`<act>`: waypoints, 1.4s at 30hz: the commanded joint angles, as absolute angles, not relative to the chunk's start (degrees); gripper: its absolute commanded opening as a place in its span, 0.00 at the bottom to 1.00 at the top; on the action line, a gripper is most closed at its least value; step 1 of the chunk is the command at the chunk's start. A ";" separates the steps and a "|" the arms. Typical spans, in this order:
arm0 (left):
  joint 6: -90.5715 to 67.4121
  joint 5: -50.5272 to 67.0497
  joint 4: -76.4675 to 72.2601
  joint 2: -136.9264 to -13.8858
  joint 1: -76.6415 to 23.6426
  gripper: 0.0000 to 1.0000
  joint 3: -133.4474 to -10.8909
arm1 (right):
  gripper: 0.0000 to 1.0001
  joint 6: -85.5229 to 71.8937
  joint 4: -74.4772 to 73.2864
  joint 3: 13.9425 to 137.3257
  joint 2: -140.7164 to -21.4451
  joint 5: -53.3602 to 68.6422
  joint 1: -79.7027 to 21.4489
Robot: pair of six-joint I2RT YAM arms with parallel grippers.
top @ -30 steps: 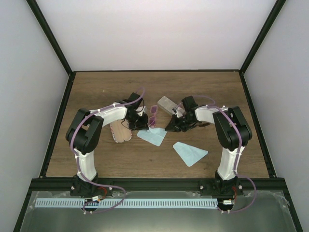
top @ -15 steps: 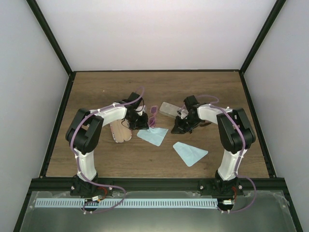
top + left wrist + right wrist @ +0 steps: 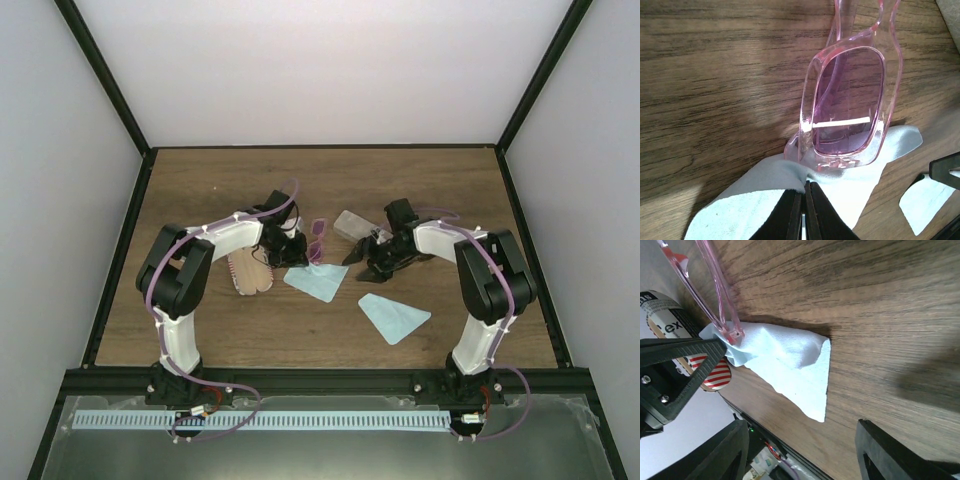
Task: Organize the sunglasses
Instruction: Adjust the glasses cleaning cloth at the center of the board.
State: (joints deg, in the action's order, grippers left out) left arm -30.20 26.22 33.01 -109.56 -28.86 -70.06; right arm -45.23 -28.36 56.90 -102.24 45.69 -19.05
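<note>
My left gripper (image 3: 803,194) was pinched shut on a fold of the light blue cloth (image 3: 735,207). The pink sunglasses (image 3: 846,102) lay on the wooden table (image 3: 715,75) just beyond it, one lens end resting on that cloth's edge. My right gripper (image 3: 801,426) hung over the table with its fingers spread wide, near the same cloth, gripping nothing.

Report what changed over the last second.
The right arm swung its elbow outward to its right; the right gripper is open now. The clear grey case shifted slightly toward the near edge. Unchanged: left gripper shut on the light blue cloth by the pink sunglasses; the second cloth and striped case.
</note>
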 commanded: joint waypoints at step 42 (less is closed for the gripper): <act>-28.97 28.75 31.19 -112.71 -28.65 0.04 -71.40 | 0.43 -56.67 -33.58 66.57 -102.26 24.34 -26.41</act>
